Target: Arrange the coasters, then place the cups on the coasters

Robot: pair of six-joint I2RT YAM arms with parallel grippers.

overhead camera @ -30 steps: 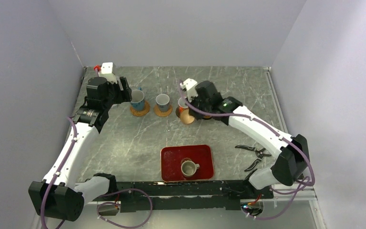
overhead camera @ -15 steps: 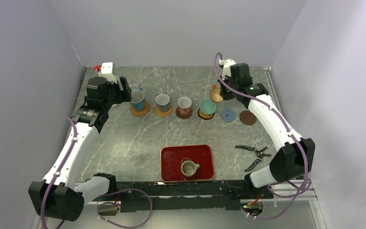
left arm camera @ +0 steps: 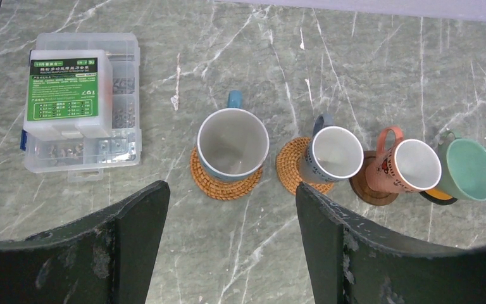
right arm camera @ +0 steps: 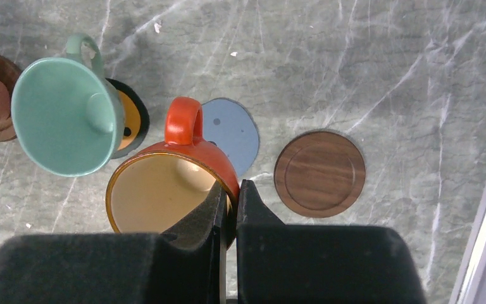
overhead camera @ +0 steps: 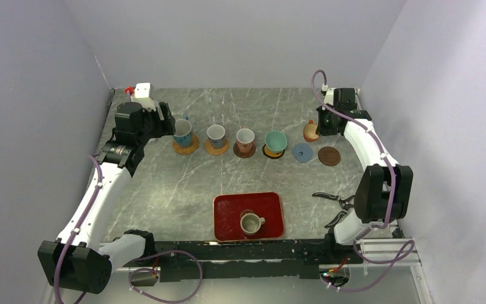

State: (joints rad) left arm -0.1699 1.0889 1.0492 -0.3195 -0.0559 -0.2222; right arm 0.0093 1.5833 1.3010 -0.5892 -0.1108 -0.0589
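Four cups stand on coasters in a row: a large white cup with a blue handle (left arm camera: 232, 140) on a tan coaster (left arm camera: 224, 188), a white cup (left arm camera: 335, 153) on the second tan coaster (left arm camera: 288, 166), a cup with an orange handle (left arm camera: 412, 166) on a dark brown coaster (left arm camera: 368, 190), and a teal cup (right arm camera: 60, 117) on the black coaster with an orange ring (right arm camera: 133, 120). My right gripper (right arm camera: 233, 196) is shut on the rim of the orange cup (right arm camera: 164, 190), held just behind the bare blue-grey coaster (right arm camera: 234, 130) and the bare brown coaster (right arm camera: 319, 174). My left gripper (left arm camera: 232, 190) hangs open before the large cup. A grey-olive cup (overhead camera: 250, 223) sits near the front.
The grey-olive cup sits in a red tray (overhead camera: 228, 212) near the arm bases. A clear plastic parts box (left arm camera: 82, 101) lies at the far left. Black pliers (overhead camera: 338, 201) lie at the right. Walls close in the table on three sides.
My right arm has swung from the middle of the row to the back right, carrying the orange cup. The left arm has not moved.
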